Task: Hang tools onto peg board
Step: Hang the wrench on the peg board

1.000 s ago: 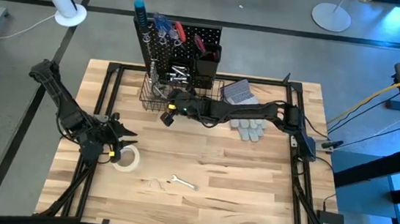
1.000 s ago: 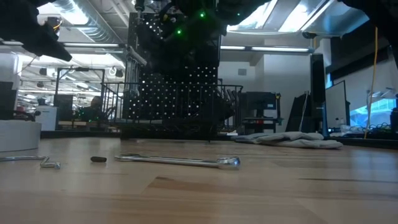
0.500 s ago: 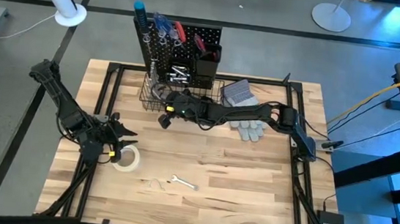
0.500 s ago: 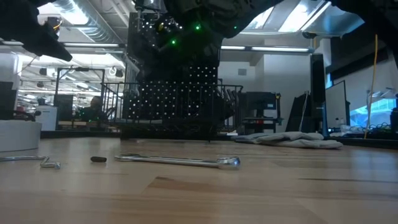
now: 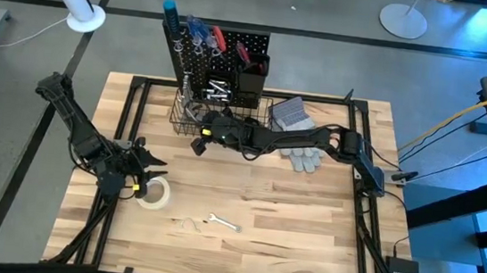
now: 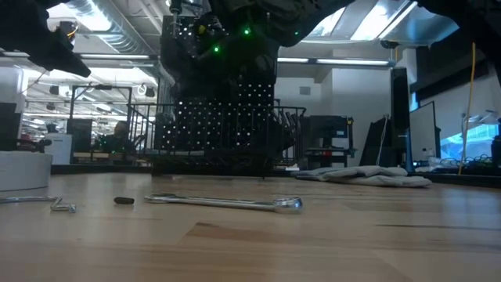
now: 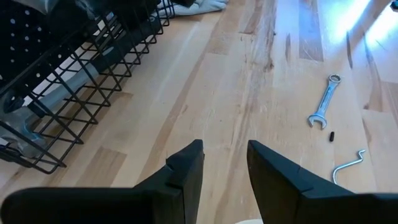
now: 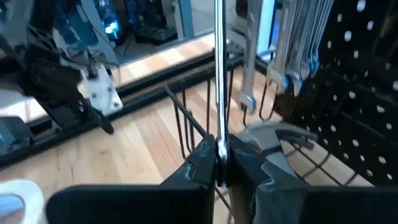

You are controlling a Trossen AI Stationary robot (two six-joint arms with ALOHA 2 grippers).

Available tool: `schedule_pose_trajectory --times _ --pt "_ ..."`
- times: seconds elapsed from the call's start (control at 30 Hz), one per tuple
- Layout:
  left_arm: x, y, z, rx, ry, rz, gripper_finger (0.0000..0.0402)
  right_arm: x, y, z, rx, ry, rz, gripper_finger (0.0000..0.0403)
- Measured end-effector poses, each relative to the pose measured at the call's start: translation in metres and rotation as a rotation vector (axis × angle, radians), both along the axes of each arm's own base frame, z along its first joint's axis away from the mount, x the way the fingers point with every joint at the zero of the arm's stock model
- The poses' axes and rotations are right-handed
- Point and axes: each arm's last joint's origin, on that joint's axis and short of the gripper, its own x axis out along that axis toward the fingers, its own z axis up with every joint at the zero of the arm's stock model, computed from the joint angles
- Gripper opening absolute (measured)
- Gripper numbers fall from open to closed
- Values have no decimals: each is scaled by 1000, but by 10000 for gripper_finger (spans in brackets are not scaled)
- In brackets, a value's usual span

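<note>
The peg board (image 5: pixel 225 50) stands at the table's far edge with wrenches (image 8: pixel 292 37) hanging on it and a wire basket (image 5: pixel 190 113) at its base. My right gripper (image 5: pixel 196 141) is at the basket's near left corner, shut on a slim silver tool (image 8: pixel 219 74). My left gripper (image 5: pixel 153 159) waits open at the left, just above a white tape roll (image 5: pixel 154 193), with nothing between its fingers (image 7: pixel 186 165). A silver wrench (image 5: pixel 223 222) and a small bent hook (image 5: pixel 186 224) lie flat on the table near the front. My right gripper pinches one end of the slim silver tool (image 8: pixel 219 134) between its two fingers. The fingers reach in from the table's right, nearly level, and lie across the tool. The tool sticks straight out from the fingers, clear of the table, beside the basket's wires (image 8: pixel 186 124).
Grey gloves (image 5: pixel 302 156) lie under my right arm, beside a grey pad (image 5: pixel 291 112). Black bins (image 5: pixel 252 70) hang on the board. The loose wrench (image 6: pixel 227 203) lies mid-table in the low view. Bare wood stretches across the table's near right part.
My right gripper has shifted a little toward the table's left edge along the basket's front and tipped slightly, still shut on the silver tool.
</note>
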Motion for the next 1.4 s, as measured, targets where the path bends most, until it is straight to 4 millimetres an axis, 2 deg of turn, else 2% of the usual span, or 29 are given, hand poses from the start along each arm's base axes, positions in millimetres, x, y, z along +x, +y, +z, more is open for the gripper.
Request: schedule_pose_trajectory --times 0.73,0.9,1.17,1.4 --pt "0 0 0 -5 -2 3 116 -4 -6 -5 -6 51 -92 29" --pt "0 0 0 -6 -2 4 116 -4 -7 -5 -19 58 -120 52" --pt "0 0 0 -7 -2 4 116 -6 -7 -5 -42 95 -110 122" --pt "0 0 0 -7 -2 4 116 -17 8 18 -80 156 -27 142"
